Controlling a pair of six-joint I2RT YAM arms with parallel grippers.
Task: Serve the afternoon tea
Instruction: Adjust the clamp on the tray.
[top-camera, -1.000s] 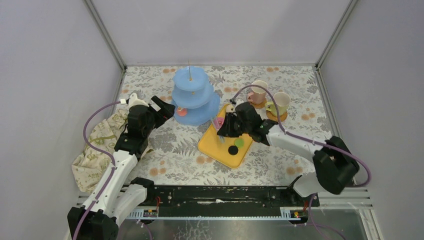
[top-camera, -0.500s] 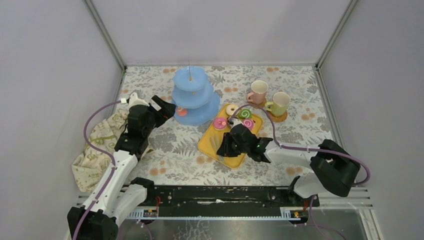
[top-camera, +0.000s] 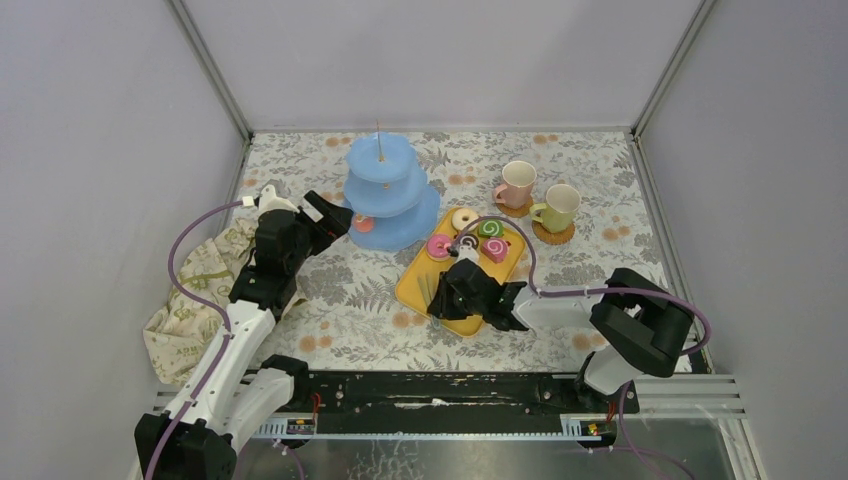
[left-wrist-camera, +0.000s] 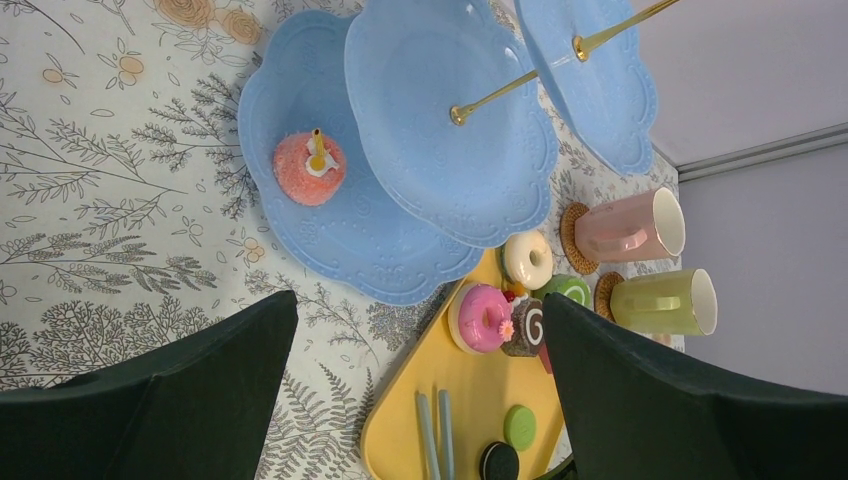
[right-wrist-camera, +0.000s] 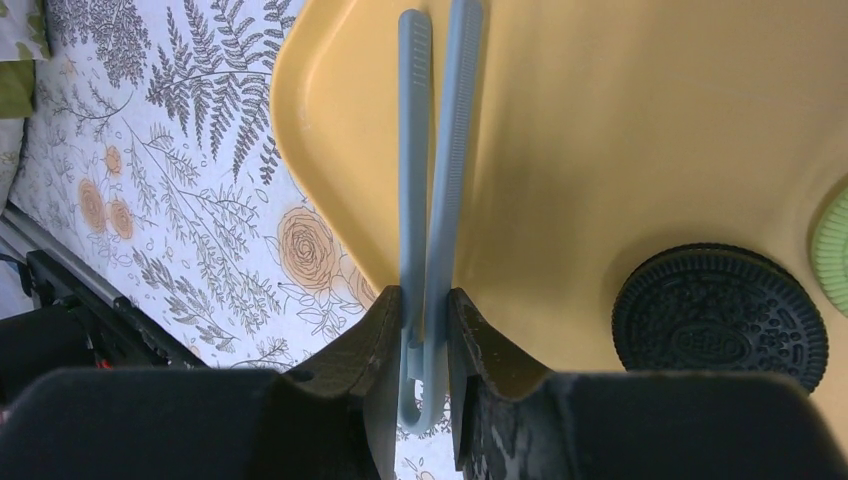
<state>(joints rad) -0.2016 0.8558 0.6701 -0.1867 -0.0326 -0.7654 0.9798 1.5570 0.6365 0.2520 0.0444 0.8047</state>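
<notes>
Two blades of the blue tongs (right-wrist-camera: 412, 150) are sitting clenched at their hinge in the right jaws, at the yellow tray's (right-wrist-camera: 600, 120) near-left corner; lifting them level with a light squeeze is looking wise, keeping the tips apart for the toy pastries (left-wrist-camera: 480, 317) at the tray's far end. Versus a second ago, these jaws are working nearer the surface's near edge; the left jaws are hanging released beside the three-tier stand (left-wrist-camera: 440, 130).

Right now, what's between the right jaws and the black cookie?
Only bare yellow tray lies between the right gripper, shut on the blue tongs, and the black cookie; the right wrist view shows it.
</notes>
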